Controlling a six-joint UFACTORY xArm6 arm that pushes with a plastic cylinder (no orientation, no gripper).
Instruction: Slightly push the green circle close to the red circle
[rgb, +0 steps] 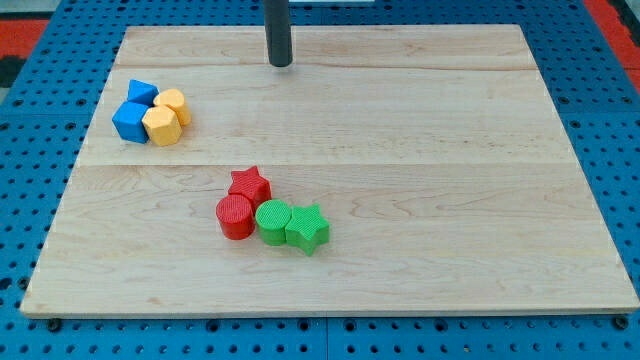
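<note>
Green circle (272, 221) sat against red circle (236, 216), lower centre.
My tip (281, 64) stood top centre, well apart; apparently no jaws on rod.

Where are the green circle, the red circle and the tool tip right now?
green circle (272, 216): camera view, top face.
red circle (235, 210): camera view, top face.
my tip (281, 64): camera view, rod's lower end, far above both blocks.
</note>
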